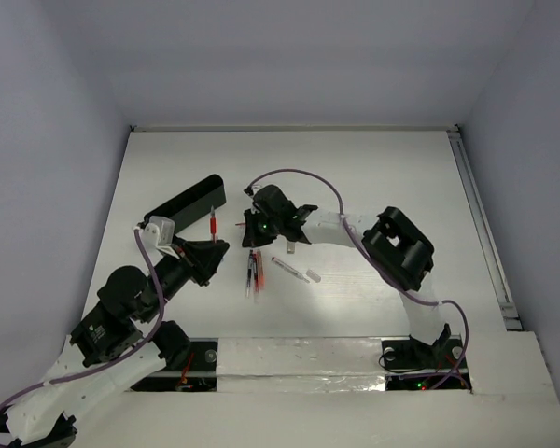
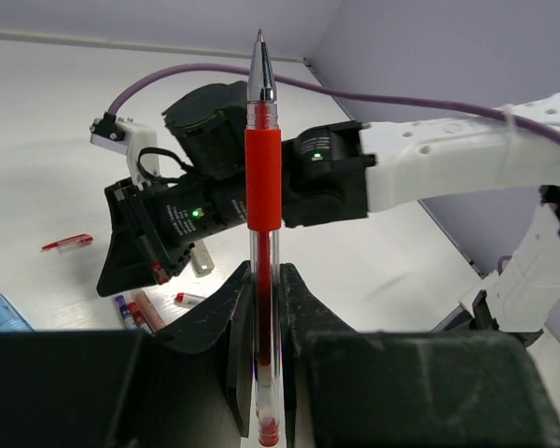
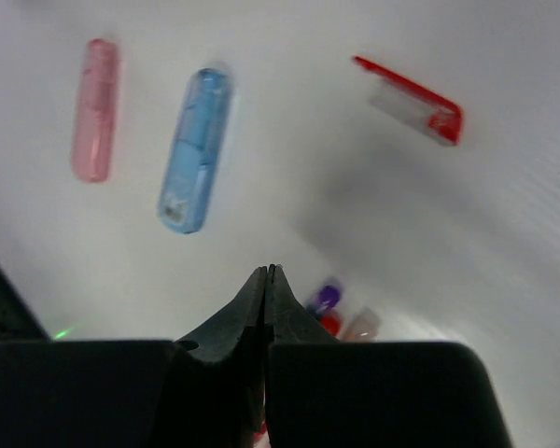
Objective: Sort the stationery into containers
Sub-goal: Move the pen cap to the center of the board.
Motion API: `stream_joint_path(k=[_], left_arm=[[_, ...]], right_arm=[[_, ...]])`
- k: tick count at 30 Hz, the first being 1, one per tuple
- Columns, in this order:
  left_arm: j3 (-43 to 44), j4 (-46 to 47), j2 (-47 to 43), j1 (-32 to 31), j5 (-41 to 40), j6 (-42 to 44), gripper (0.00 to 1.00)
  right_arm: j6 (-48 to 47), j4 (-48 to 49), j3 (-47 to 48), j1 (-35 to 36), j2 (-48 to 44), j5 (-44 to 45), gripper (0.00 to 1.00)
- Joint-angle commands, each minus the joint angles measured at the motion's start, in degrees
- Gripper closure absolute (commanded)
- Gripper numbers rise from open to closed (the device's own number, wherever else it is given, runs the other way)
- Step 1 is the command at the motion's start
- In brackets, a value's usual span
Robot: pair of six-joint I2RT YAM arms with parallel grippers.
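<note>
My left gripper (image 2: 263, 280) is shut on a red pen (image 2: 262, 177) and holds it upright, tip pointing away; in the top view the gripper (image 1: 215, 245) and the pen (image 1: 213, 224) are just in front of the right end of the long black box (image 1: 182, 205). My right gripper (image 3: 267, 271) is shut and empty, low over the table; in the top view it (image 1: 254, 231) hangs over the far ends of several pens (image 1: 252, 271). Under it lie a pink capsule (image 3: 95, 109), a blue capsule (image 3: 195, 149) and a red pen cap (image 3: 413, 101).
A white pen (image 1: 289, 269) and a small pale piece (image 1: 314, 276) lie right of the pen group. The left wrist view shows the right gripper's body (image 2: 215, 196), the red cap (image 2: 67, 244) and a small beige block (image 2: 201, 259). White walls enclose the table.
</note>
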Motion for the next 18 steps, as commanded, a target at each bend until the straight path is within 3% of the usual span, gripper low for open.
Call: stream_joint_path(k=[1, 18], left_arm=[[-0.5, 2.4, -2.2, 0.1, -0.4, 0.7, 1.0], [-0.6, 3.0, -4.5, 0.1, 1.7, 0.9, 1.0]], right_arm=[[0.2, -1.0, 4.1, -3.6, 2.5, 0.9, 1.0], [5.9, -0.1, 14.7, -6.5, 14.3, 5.5, 1.0]])
